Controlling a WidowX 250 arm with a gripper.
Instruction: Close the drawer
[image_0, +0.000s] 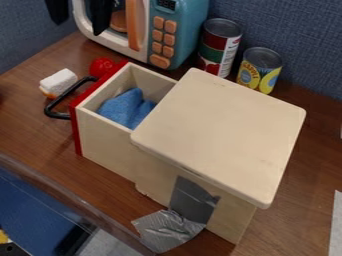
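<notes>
Count one gripper (78, 28) at top left, with two fingers (101, 17) spread apart. Note one wooden drawer (107, 142) with one black handle (48, 107), standing open from one box (220, 135), holding one blue cloth (123, 109). Log two cans (220, 45) behind.

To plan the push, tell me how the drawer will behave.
The drawer looks rigid, with straight wooden walls, so should slide without bending. The blue cloth inside looks soft, so probably would give rather than jam it. Gray tape might steady the cabinet.
</notes>
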